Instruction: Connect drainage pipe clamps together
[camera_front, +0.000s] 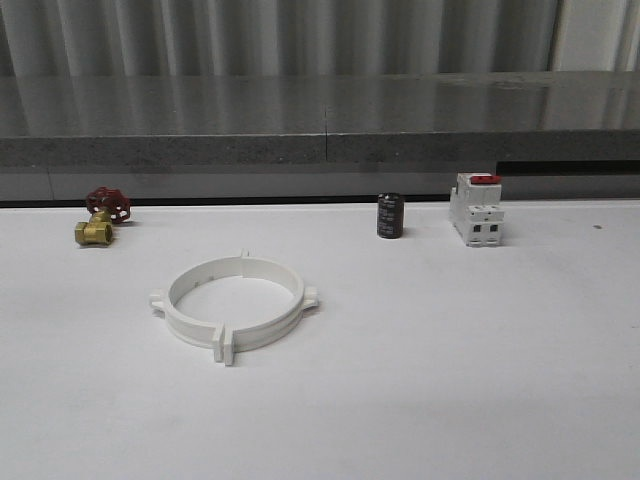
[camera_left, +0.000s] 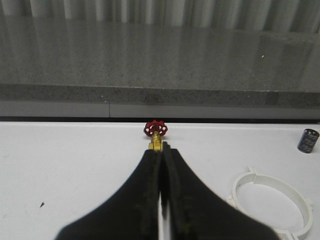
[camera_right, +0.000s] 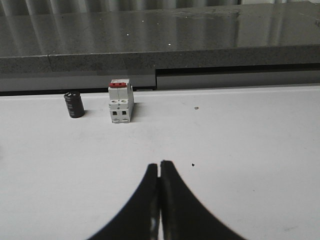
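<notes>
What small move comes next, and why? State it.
Probably none on the drainage pipe clamps: the two halves already form one closed ring on the table, tabs meeting. Both the left hand and right hand are shut, holding nothing; keep them back.

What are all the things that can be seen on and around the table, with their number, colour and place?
pipe clamps: two half-rings, white, joined as one ring, lying flat on the table left of centre
valve: one, brass body with red handwheel, far left near the table's back edge
cylinder: one, black, upright, right of centre near the back edge
boxy block: one, white with red top, upright, just right of the cylinder, apart from it
table: one, white
ledge: one, grey stone-like, behind the table
left gripper: one, black, shut, empty
right gripper: one, black, shut, empty
</notes>
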